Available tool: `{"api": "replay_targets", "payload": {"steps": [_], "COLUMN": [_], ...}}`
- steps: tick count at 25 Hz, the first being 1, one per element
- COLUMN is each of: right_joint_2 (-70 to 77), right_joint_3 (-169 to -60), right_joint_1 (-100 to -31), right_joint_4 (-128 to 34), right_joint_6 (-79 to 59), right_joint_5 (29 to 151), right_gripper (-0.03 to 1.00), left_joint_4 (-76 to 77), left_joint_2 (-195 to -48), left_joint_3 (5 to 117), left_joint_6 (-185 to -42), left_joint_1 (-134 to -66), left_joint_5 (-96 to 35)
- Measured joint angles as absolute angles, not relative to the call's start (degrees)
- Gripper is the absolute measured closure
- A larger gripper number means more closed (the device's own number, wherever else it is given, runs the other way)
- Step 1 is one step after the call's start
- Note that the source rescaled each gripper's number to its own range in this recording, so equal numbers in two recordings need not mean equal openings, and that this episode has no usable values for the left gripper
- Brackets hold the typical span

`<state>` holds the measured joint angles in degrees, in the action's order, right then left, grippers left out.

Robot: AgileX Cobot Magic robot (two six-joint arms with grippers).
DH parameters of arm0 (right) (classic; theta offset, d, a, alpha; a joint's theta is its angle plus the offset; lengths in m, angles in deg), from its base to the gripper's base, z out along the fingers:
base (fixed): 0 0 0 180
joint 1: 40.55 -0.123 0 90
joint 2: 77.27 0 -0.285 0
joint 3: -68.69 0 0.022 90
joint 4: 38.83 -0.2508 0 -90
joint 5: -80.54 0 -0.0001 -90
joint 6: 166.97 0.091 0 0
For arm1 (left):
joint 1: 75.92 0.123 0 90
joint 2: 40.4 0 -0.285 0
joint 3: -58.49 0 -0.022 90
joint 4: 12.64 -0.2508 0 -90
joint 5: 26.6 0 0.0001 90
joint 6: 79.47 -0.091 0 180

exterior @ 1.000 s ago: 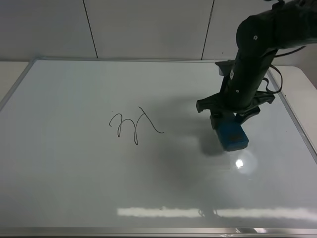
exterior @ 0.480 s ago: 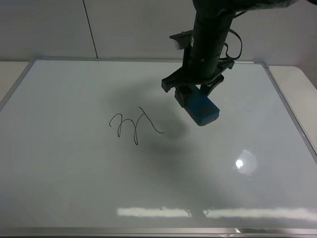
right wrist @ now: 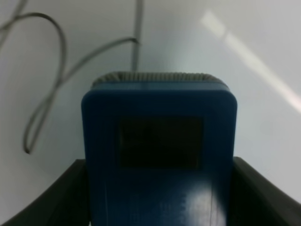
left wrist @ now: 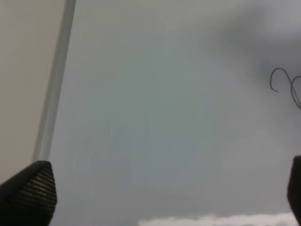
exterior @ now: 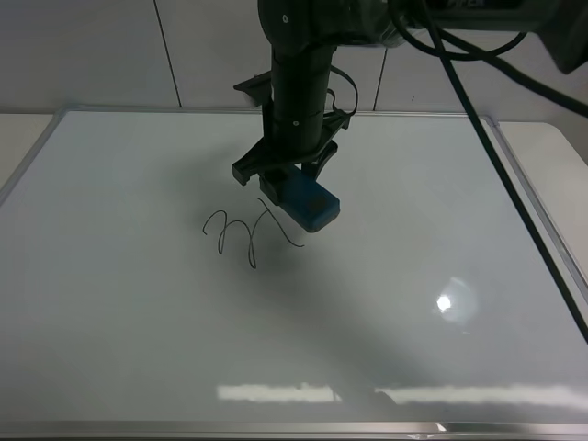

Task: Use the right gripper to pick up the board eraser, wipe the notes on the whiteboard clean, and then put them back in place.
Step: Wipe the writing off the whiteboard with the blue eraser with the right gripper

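Note:
The whiteboard (exterior: 138,312) fills most of the exterior high view. The notes (exterior: 250,234), a thin black looping scribble, lie left of centre; they also show in the right wrist view (right wrist: 51,70) and at the edge of the left wrist view (left wrist: 284,84). My right gripper (exterior: 292,188) is shut on the teal-blue board eraser (exterior: 310,207), which sits right at the scribble's right tail. In the right wrist view the eraser (right wrist: 159,155) is clamped between both fingers (right wrist: 66,197), its felt edge toward the strokes. My left gripper (left wrist: 164,188) is open and empty above the board.
The board's silver frame (exterior: 276,111) runs along the back and the right side (exterior: 542,216). A pale table surface (exterior: 23,129) shows beyond the left corner. Black cables (exterior: 496,156) from the right arm hang across the board's right half.
My right arm has carried the eraser from the board's right side leftward, to the right end of the scribble. The scribble looks unchanged.

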<state>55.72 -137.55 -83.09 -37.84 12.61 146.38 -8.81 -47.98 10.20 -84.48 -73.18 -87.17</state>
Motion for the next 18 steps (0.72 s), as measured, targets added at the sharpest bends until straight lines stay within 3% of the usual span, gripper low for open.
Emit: {"api": "replay_targets", "payload": {"steps": [9,18], "right_joint_2": [63.70,68.65], "right_joint_3": [-148.11,-151.19], "right_joint_1": [-86.51,-88.10], "right_joint_4": [-40.71,-40.82], "right_joint_6": [8.44,7.98], "right_joint_5": [147.02,146.11], "right_gripper": [0.94,0.94], "left_joint_4": [-8.81,-8.81], "left_joint_2": [-47.98,-47.98], "left_joint_3": [10.20,10.20], "left_joint_6": [-84.48,-84.48], "left_joint_1": [-73.18,-73.18], "left_joint_5": [-87.17,-87.17]}}
